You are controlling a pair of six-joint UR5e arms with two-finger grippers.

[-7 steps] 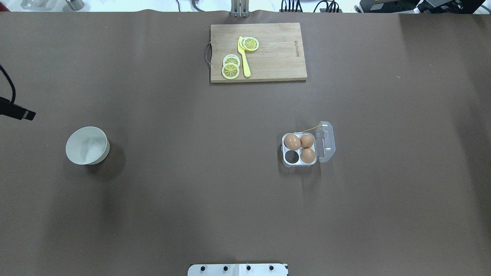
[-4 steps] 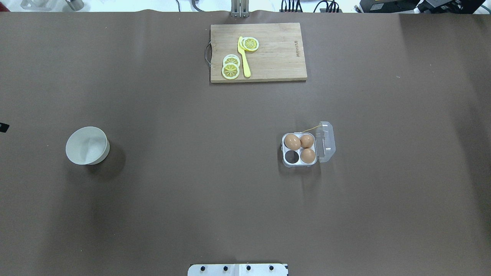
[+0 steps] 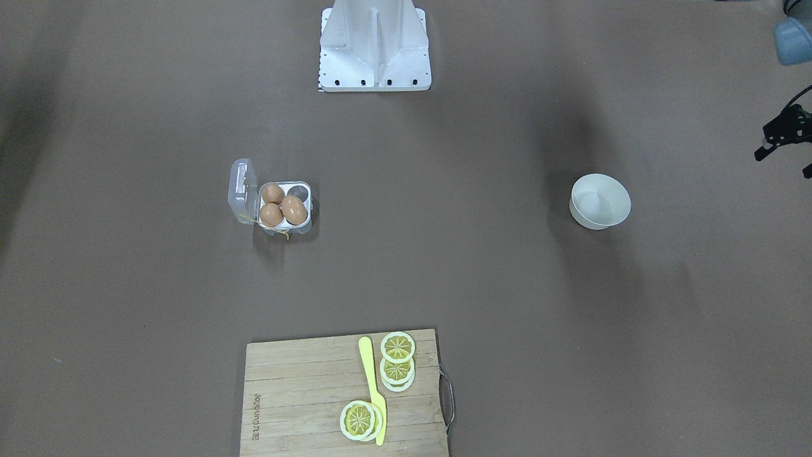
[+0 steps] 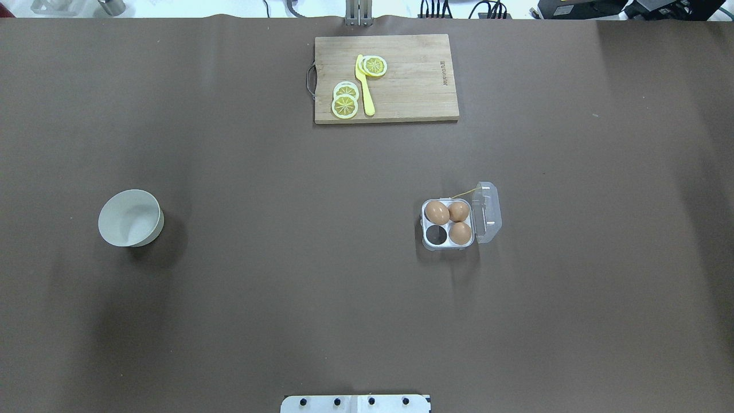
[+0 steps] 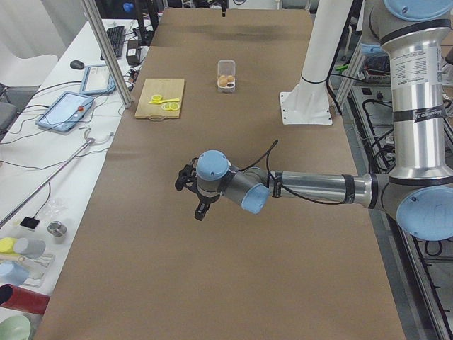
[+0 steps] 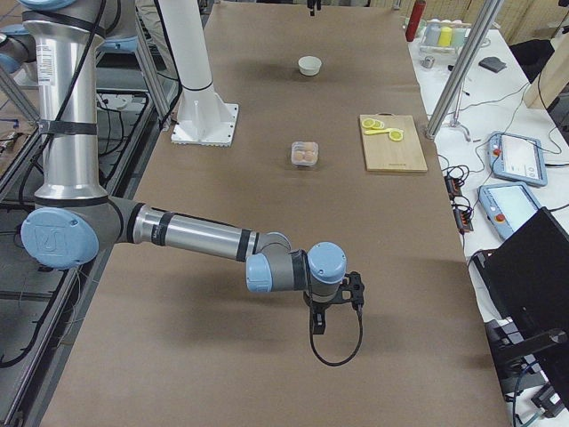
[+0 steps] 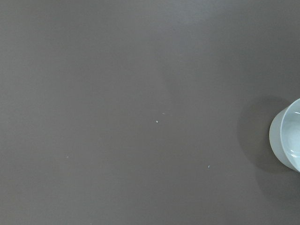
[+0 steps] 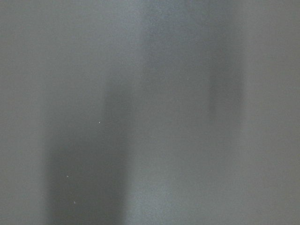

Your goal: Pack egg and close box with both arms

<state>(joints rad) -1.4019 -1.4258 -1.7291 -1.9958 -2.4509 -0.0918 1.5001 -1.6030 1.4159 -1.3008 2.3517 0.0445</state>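
Note:
The clear box sits right of the table's middle with its lid swung open to the right. Three brown eggs fill three cells, one of them this egg; the near-left cell is bare. The same box shows in the front view. Both arms are outside the overhead view. My left gripper hovers well above bare table at the left end, with a black part of it at the front view's edge. My right gripper hangs over the right end. Both are open.
A round white bowl stands on the left half and cuts into the left wrist view's right edge. A wooden cutting board with lemon slices and a yellow knife lies at the far edge. The white base is at the near edge.
The black part of my left arm at the overhead view's left edge has slid out of that view. The box, eggs and bowl have not moved.

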